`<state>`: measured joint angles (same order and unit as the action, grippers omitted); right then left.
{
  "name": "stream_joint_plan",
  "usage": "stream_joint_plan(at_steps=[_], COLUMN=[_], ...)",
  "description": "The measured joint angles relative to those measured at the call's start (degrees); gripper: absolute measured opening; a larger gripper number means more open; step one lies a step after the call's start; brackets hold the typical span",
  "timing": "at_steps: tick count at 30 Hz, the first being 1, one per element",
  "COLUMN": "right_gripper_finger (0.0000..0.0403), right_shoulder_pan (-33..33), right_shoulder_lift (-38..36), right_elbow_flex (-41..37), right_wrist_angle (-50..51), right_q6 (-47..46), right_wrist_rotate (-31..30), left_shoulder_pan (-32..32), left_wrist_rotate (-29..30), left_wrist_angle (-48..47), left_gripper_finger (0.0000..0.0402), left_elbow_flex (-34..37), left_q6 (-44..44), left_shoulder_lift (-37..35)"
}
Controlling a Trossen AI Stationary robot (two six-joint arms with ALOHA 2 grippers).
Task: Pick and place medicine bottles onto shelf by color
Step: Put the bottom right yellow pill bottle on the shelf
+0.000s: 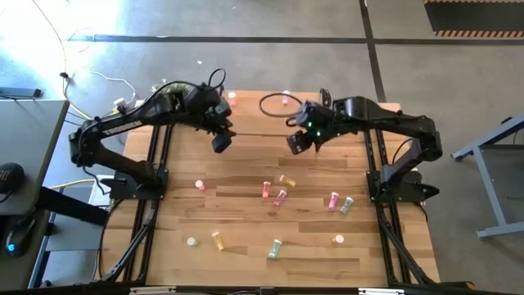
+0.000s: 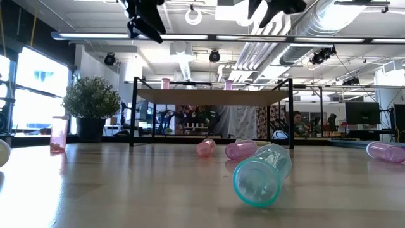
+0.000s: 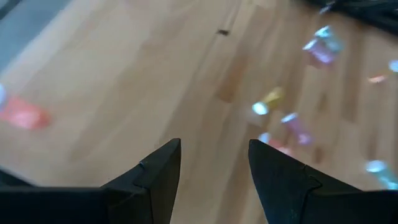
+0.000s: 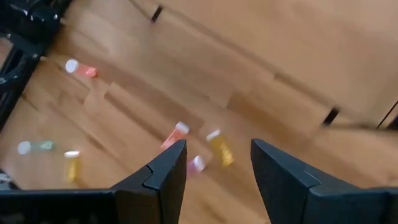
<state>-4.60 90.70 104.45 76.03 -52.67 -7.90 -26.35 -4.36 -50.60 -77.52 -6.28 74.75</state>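
While both my arms hang above the far half of the table, neither is holding anything. My left gripper (image 1: pixel 221 142) is up in the air over the left side of the shelf (image 2: pixel 215 97), fingers spread with bare wood showing between them in the left wrist view (image 3: pixel 214 180). My right gripper (image 1: pixel 296 142) is over the shelf's right side, also spread and empty (image 4: pixel 219 180).

Shelf sits at the far end of the table (image 1: pixel 246 262), light wood top on thin black legs. In the low view two pink bottles stand on its top: one toward the left (image 2: pixel 166 83), one near the middle (image 2: pixel 228 84).

Rest of the bottles are scattered on the tabletop, nearer the front:
- salmon-red one (image 1: pixel 200 185) alone on the left
- red (image 1: pixel 266 190), yellow (image 1: pixel 287 181) and pink (image 1: pixel 281 197) in a tight cluster near centre
- pink (image 1: pixel 333 201) and mint-green (image 1: pixel 346 205) just beside each other to the right
- pale one (image 1: pixel 191 242) and yellow one (image 1: pixel 218 239) front left
- mint-green one (image 1: pixel 275 248) front centre, lying down
- small one (image 1: pixel 338 239) front right, colour hard to tell

Low view: a mint-green bottle (image 2: pixel 261 174) lies on its side close to the camera, closed end facing it; two pink ones (image 2: pixel 205 147) (image 2: pixel 241 149) lie behind it, and a pink one stands upright at far left (image 2: pixel 58 133).
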Motion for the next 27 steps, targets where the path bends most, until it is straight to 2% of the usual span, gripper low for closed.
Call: stream_joint_plan(at_steps=[12, 22, 27], right_gripper_finger=[0.017, 0.017, 0.017], right_shoulder_pan=[13.9, 21.67, 23.96], right_shoulder_lift=[0.04, 0.04, 0.04], right_elbow_flex=[-6.77, -16.65, -22.25], right_wrist_angle=[-0.27, 1.18, 0.66], right_q6=[-23.42, -38.11, -42.73], right_wrist_rotate=[0.41, -0.05, 2.9], left_shoulder_pan=[10.76, 16.87, 17.88], left_wrist_rotate=[-0.19, 0.99, 0.99], left_wrist_angle=[1.51, 1.67, 1.63], left_gripper_finger=[0.0179, 0.0179, 0.0179], left_elbow_flex=[8.18, 8.29, 8.27], left_q6=[-4.89, -4.68, -5.38], left_shoulder_lift=[-5.42, -5.49, -5.49])
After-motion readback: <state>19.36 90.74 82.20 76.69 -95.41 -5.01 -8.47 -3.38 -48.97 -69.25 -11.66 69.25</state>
